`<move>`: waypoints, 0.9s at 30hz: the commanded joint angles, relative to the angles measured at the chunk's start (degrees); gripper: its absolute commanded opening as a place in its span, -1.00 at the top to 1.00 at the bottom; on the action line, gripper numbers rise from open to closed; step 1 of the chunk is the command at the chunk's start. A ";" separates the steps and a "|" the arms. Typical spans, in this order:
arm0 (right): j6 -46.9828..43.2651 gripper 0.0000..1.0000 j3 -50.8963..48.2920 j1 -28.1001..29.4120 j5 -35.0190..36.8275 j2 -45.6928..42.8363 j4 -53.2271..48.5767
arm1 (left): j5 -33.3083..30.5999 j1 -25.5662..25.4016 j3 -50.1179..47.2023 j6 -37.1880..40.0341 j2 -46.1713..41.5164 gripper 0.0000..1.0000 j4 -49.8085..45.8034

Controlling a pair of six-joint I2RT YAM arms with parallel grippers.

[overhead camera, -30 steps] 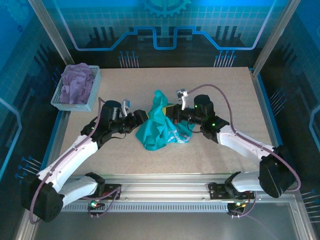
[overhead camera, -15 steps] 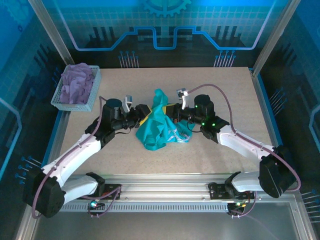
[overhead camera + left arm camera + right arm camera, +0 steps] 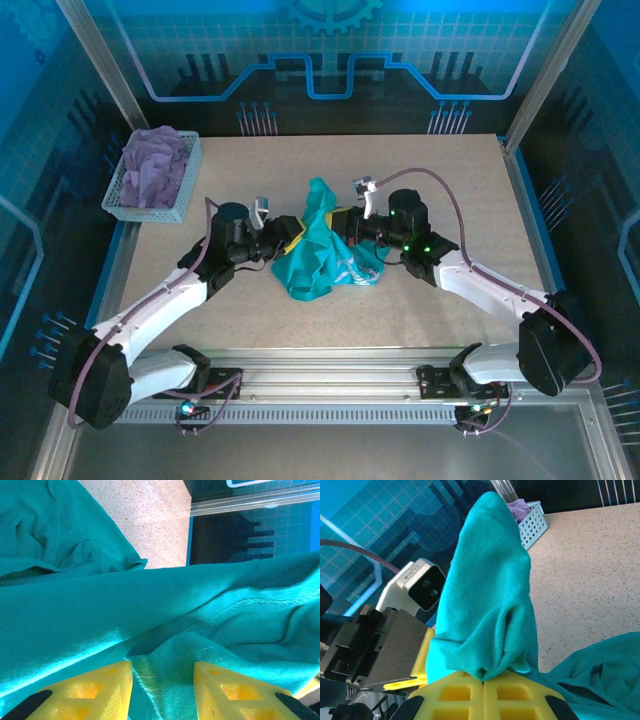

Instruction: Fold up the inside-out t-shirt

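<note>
Together both arms stretch inward, right gripper (image 3: 482, 682) pinching the t-shirt (image 3: 315, 262), left gripper (image 3: 162, 669) spread around its fold.

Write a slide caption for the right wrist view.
Right hand shut on a bunched peak of the teal t-shirt, the left arm's camera beside it, over the speckled table.

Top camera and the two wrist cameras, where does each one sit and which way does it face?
Top external: above and behind the bases, looking down at the table; both arms, t-shirt between left gripper and right gripper.
Left wrist: on the left arm, looking along its yellow fingers at teal cloth between them.
Right wrist: on the right arm, looking over its shut fingers toward the basket; a cloth peak rises from them.
Shared: top and right wrist both show the basket.
</note>
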 commanded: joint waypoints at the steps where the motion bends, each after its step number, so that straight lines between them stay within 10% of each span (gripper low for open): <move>1: 0.26 1.00 -0.07 -0.12 0.61 -0.25 3.16 | 0.88 -0.38 -1.35 -1.22 -0.58 0.38 3.19; 27: 0.46 1.00 -0.04 0.16 0.85 -0.42 3.40 | 2.03 -0.56 -0.45 -1.61 2.49 0.72 8.58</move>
